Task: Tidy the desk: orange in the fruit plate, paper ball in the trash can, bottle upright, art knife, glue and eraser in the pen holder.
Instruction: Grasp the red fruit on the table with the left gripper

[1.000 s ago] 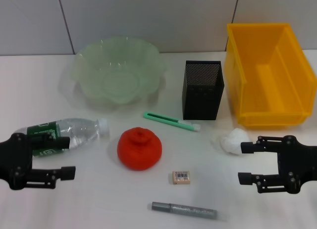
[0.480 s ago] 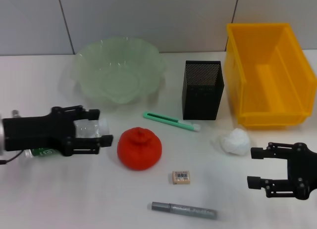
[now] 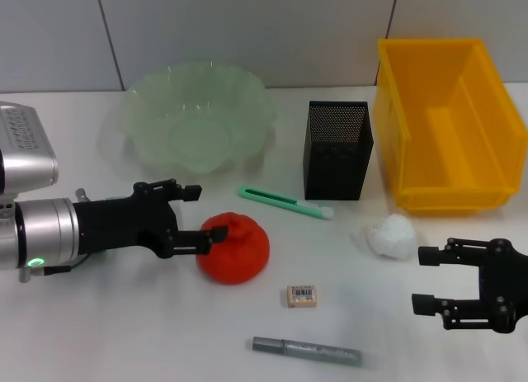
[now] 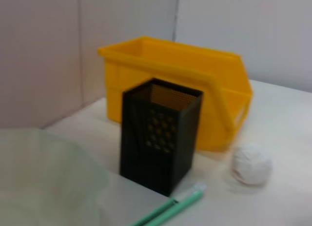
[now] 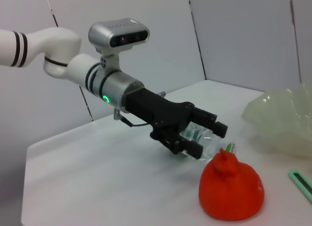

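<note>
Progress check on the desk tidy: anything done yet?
Nothing done. The left tool, open, is reaching at the orange, above the lying bottle. The plate, holder and bin hold nothing. Paper ball, knife, eraser and glue lie on the desk. The right tool waits open.

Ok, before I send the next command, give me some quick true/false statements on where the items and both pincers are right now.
1. The orange sits in the fruit plate. False: it is on the table, in front of the plate.
2. The left pincer is open, its fingers reaching to the orange's left side. True.
3. The paper ball is inside the yellow bin. False: it lies on the table in front of the bin.
4. The art knife lies on the table beside the pen holder. True.
5. The right pincer holds the eraser. False: it is open and empty, right of the eraser.
</note>
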Robot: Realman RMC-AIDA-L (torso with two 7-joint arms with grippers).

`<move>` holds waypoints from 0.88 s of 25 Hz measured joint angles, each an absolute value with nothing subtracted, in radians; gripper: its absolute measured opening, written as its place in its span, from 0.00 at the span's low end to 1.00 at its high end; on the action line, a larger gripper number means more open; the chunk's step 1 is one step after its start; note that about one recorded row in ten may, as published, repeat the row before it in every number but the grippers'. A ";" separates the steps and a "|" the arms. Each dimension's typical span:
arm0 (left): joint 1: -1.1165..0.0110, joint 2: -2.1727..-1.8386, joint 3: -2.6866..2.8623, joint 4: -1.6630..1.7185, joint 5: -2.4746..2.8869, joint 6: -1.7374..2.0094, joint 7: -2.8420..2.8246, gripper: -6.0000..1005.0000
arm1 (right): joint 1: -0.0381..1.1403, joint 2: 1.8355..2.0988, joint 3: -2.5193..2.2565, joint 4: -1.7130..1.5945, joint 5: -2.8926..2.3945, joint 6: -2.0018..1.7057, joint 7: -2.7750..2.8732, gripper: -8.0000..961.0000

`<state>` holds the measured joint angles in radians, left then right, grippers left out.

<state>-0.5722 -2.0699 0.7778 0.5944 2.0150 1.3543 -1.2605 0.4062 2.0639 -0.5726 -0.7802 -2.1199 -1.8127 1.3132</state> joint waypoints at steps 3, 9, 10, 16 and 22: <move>-0.570 -2.069 0.779 0.558 1.965 1.331 -1.200 0.81 | 0.412 2.064 -0.572 -0.782 -2.120 -1.811 1.318 0.79; -0.577 -2.070 0.783 0.496 1.940 1.293 -1.117 0.81 | 0.424 2.067 -0.572 -0.786 -2.120 -1.811 1.323 0.79; -0.587 -2.072 0.783 0.476 1.936 1.292 -1.102 0.81 | 0.425 2.067 -0.572 -0.786 -2.120 -1.810 1.323 0.79; -0.644 -2.074 0.784 0.360 1.930 1.260 -1.027 0.80 | 0.431 2.068 -0.577 -0.786 -2.123 -1.808 1.335 0.79; -0.675 -2.078 0.784 0.308 1.928 1.198 -0.992 0.80 | 0.433 2.066 -0.581 -0.790 -2.128 -1.807 1.346 0.79</move>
